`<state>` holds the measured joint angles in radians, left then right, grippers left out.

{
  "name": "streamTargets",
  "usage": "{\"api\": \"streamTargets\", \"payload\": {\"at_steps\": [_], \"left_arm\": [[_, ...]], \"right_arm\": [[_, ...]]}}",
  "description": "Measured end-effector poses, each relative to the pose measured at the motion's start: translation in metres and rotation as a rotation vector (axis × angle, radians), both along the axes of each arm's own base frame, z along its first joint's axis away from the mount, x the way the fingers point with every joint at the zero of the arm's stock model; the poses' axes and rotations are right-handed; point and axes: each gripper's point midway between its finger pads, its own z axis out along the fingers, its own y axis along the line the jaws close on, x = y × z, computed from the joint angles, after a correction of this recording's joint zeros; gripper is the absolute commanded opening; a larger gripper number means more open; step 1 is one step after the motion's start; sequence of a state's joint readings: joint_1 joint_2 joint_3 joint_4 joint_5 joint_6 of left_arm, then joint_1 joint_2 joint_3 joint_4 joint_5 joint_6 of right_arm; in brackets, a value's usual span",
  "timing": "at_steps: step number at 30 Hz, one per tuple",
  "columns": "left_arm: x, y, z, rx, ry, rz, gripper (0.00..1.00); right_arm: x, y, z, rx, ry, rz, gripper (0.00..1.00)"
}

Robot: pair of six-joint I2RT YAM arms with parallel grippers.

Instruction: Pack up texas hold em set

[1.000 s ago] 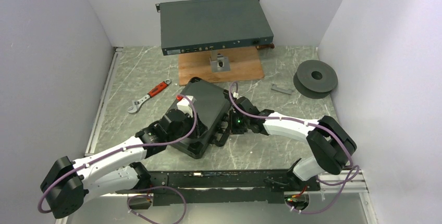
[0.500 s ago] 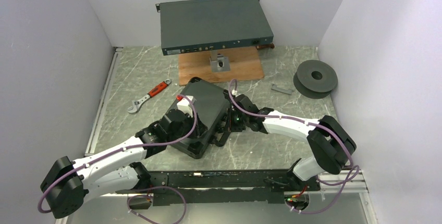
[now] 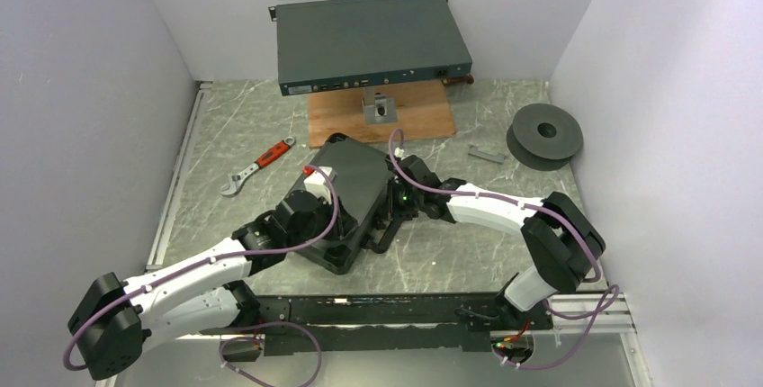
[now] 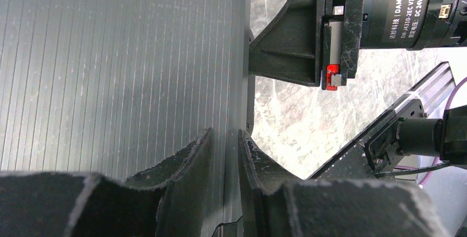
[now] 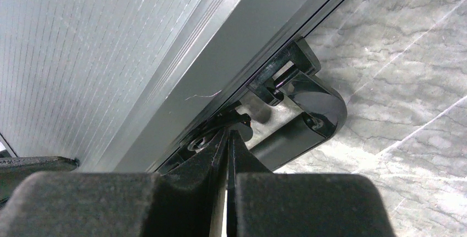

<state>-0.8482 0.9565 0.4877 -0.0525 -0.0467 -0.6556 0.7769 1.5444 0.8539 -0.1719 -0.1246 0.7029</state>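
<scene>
From above, the closed briefcase [image 3: 358, 184] lies mid-table, contents hidden; the left claw [image 3: 337, 220] sits on top of it toward 7 o'clock, the right claw [image 3: 391, 211] at its 3 o'clock edge

Left wrist: left claw [image 4: 224, 143] narrowly parted over the briefcase rim, gripping nothing

Right wrist: right claw [image 5: 227, 138] pinched shut, tips at the latch [image 5: 300, 102]

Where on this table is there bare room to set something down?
Free: the strip between wrench and left wall; the patch between spool, bracket and right arm; the front between briefcase and base rail. Crowded: the middle, where left arm and right arm meet at the briefcase.
</scene>
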Motion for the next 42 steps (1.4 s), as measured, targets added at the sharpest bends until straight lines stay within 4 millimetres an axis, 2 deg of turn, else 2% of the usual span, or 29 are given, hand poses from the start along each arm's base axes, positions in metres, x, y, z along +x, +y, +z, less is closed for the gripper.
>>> {"api": "streamTargets", "payload": {"at_steps": [12,13,15,20,31,42], "left_arm": [[0.000,0.000,0.000,0.003,0.003,0.000,0.32],[0.000,0.000,0.000,0.004,0.004,0.000,0.32],[-0.001,0.000,0.000,0.005,0.005,0.000,0.32],[-0.001,0.000,0.000,0.004,0.005,0.000,0.31],[-0.001,0.001,0.000,-0.003,0.006,0.003,0.32],[-0.003,0.002,0.000,-0.026,0.001,0.010,0.31]], "right_arm": [[0.000,0.000,0.000,0.000,0.000,0.002,0.06],[0.000,0.000,0.000,0.000,0.000,0.002,0.00],[0.000,0.000,0.000,0.000,0.000,0.001,0.06],[-0.001,0.000,-0.001,0.004,0.003,0.000,0.06],[-0.013,-0.008,-0.019,-0.012,0.040,-0.003,0.06],[-0.009,-0.001,-0.024,0.012,0.042,-0.013,0.06]]}}
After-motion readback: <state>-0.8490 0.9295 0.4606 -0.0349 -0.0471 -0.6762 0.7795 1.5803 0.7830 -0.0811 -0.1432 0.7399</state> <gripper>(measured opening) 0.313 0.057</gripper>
